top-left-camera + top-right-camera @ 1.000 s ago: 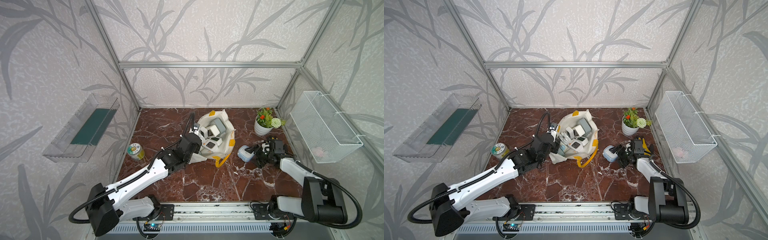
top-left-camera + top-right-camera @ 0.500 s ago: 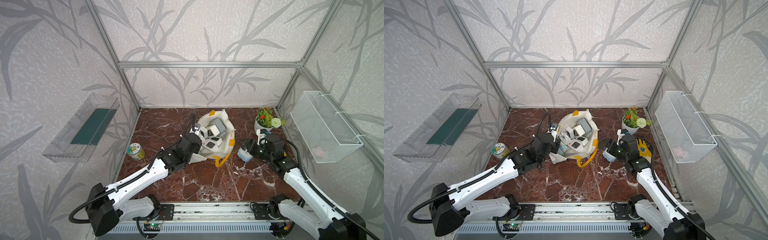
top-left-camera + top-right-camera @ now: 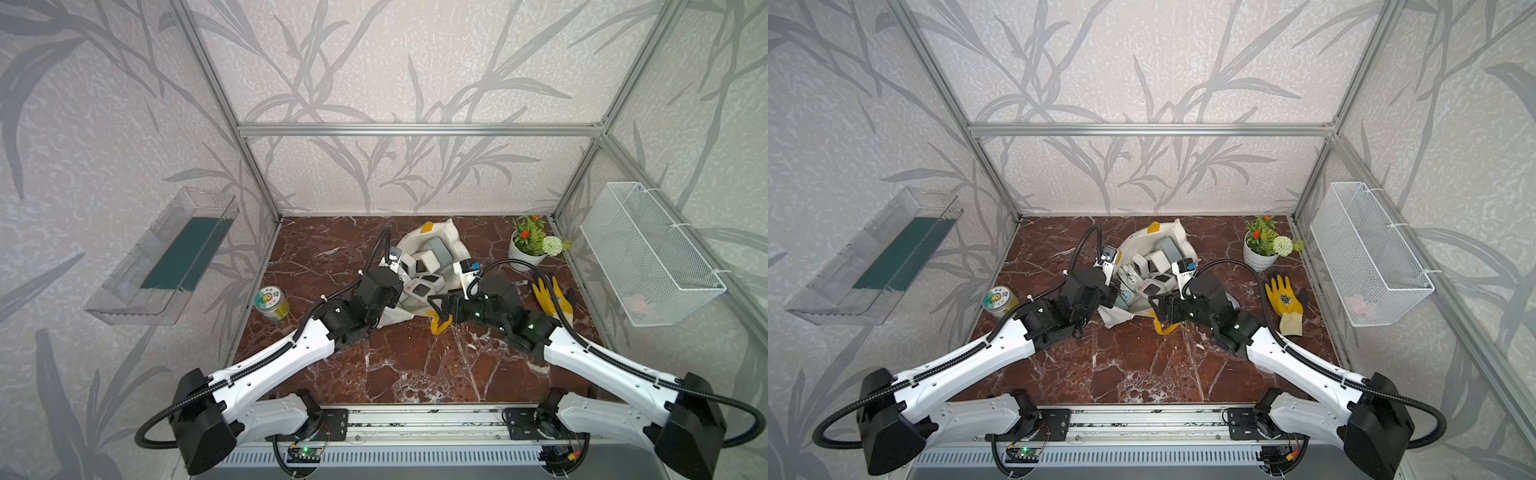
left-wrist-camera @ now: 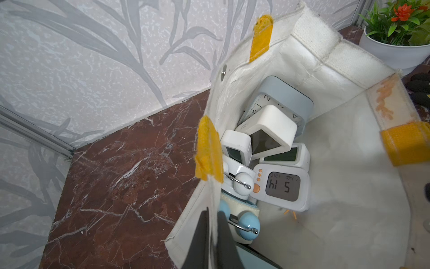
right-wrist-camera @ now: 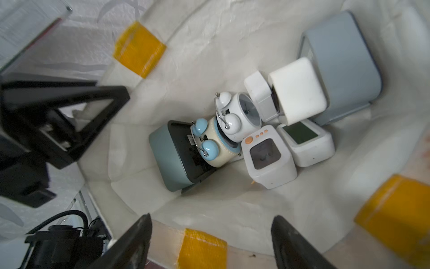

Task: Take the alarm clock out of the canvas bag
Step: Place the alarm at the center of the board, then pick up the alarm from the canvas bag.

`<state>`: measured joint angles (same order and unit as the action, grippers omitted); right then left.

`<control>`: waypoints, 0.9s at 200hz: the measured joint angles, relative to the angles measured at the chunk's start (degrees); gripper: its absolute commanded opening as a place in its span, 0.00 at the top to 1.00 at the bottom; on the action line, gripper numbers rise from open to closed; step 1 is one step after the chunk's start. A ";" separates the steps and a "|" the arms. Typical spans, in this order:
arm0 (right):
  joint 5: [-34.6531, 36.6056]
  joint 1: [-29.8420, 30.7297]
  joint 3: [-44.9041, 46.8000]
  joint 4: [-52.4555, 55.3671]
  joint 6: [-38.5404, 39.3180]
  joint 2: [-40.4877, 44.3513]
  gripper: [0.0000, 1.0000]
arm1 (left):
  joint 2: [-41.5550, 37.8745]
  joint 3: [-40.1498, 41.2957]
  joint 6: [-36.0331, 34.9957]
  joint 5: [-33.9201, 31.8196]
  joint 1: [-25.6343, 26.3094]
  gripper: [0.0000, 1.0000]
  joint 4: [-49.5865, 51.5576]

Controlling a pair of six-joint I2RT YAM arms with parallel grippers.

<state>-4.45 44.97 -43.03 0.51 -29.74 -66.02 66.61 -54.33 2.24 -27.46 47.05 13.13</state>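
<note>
The cream canvas bag (image 3: 453,241) with yellow handle patches lies open mid-table, seen in both top views. My left gripper (image 4: 213,219) is shut on the bag's left rim and holds the mouth open. Several alarm clocks lie inside: a cream one with blue bells (image 5: 210,145), a white twin-bell one (image 5: 239,115), a white digital one with orange buttons (image 5: 267,156), and white and grey-blue box clocks behind them. My right gripper (image 5: 210,223) hangs open over the bag's near rim, above a yellow patch (image 5: 201,249), with nothing between its fingers (image 5: 137,235).
A potted plant (image 3: 527,249) and a yellow glove (image 3: 550,297) sit right of the bag. A round tin (image 3: 272,303) stands to the left. A wire basket (image 3: 648,257) hangs on the right wall and a clear tray (image 3: 166,257) on the left wall.
My right arm has swung from the table's right side over to the bag, its jaws now open above the near rim. The left gripper has kept its hold on the rim.
</note>
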 measured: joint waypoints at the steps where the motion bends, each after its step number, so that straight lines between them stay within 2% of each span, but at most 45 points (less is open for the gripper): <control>1: -0.02 0.13 0.02 0.00 0.09 -0.24 0.19 | 0.00 0.00 -0.02 0.00 0.00 1.00 0.00; 76: 2.49 7.21 -3.02 -0.79 1.77 -11.50 0.20 | -0.92 1.33 -2.67 -0.81 0.28 1.00 -2.47; 134: 7.30 10.40 -3.61 -6.38 0.63 -18.88 0.22 | -1.11 1.99 -4.63 -1.60 0.31 1.00 -4.92; 180: 13.31 14.73 -3.23 -10.21 -1.33 -22.64 0.22 | -9.73 9.75 -1.55 -0.92 1.49 1.00 -6.64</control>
<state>8.86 59.70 -46.26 -9.69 -31.07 -88.66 56.88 -44.58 0.69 -28.38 48.53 6.48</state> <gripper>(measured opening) 0.780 0.072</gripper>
